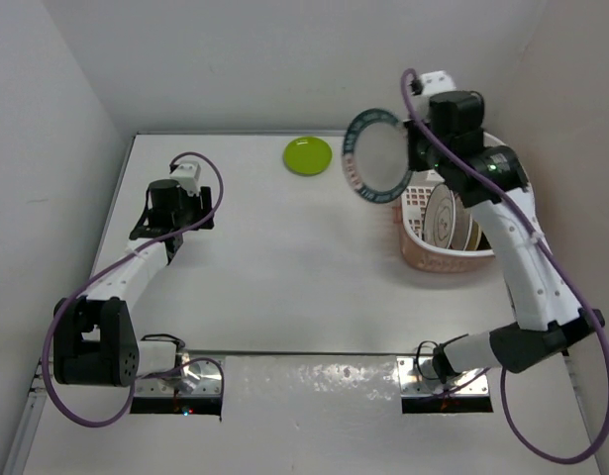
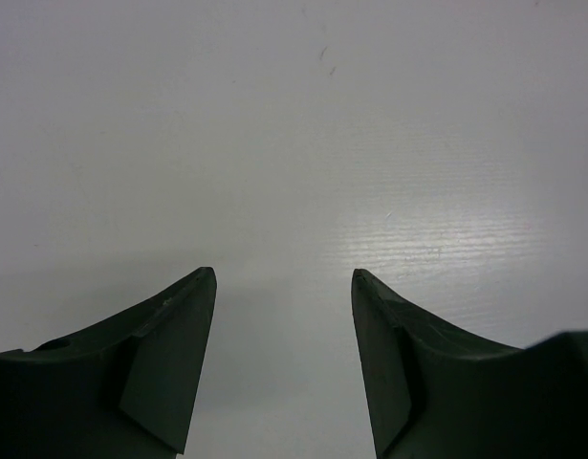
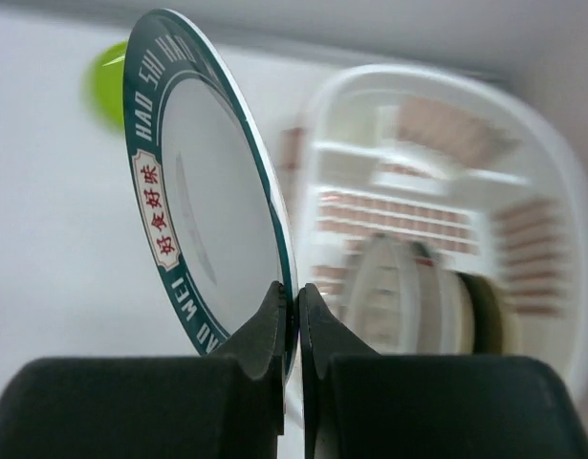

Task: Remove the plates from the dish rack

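Nearest the lens, the right end effector (image 3: 295,316) is pinched shut on the rim of the green-rimmed plate (image 3: 207,182). It holds the plate on edge in the air, out of the rack and just to its left. Below spreads the desk (image 1: 254,267). Over its bare left side hovers the left end effector (image 2: 284,277), fingers apart with nothing between them. The dish rack (image 1: 419,255) sits at the right, toward the back, with a white dark-rimmed plate (image 1: 441,216) and a brown plate (image 1: 473,234) standing upright inside. The small lime plate (image 1: 308,155) lies flat on the desk near the back wall, just left of the held one. The step in hand looks like carrying the held plate out to a resting place. The grip takes only a thin strip of rim, so the plate could swivel or slip. It would be best to travel slowly, tip the plate flat while low over the desk, choose a spot apart from the lime plate, and release only once the surface bears it.
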`<state>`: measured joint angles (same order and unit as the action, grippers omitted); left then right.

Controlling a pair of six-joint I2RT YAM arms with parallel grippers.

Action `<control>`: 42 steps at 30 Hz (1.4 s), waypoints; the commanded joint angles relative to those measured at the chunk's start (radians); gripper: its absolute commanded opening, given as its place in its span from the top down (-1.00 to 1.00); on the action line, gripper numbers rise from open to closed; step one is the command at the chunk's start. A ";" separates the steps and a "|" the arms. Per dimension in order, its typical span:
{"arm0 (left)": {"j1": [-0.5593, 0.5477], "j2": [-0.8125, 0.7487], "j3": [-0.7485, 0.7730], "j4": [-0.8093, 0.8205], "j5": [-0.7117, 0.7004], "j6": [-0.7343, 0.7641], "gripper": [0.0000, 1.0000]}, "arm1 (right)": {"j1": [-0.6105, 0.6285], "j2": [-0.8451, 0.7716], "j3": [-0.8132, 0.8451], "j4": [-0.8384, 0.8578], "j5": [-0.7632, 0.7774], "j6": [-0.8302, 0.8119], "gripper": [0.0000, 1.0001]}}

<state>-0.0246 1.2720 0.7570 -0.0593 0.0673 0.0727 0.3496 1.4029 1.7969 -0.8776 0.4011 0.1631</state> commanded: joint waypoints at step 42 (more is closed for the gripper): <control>-0.006 -0.069 -0.031 0.027 -0.007 -0.050 -0.15 | 0.111 0.367 -0.811 0.496 -0.760 0.016 0.77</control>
<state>-0.0246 1.2343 0.7288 -0.0765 0.0551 0.0185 0.4648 1.7660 0.9352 -0.3767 -0.4450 0.2237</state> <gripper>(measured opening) 0.573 0.114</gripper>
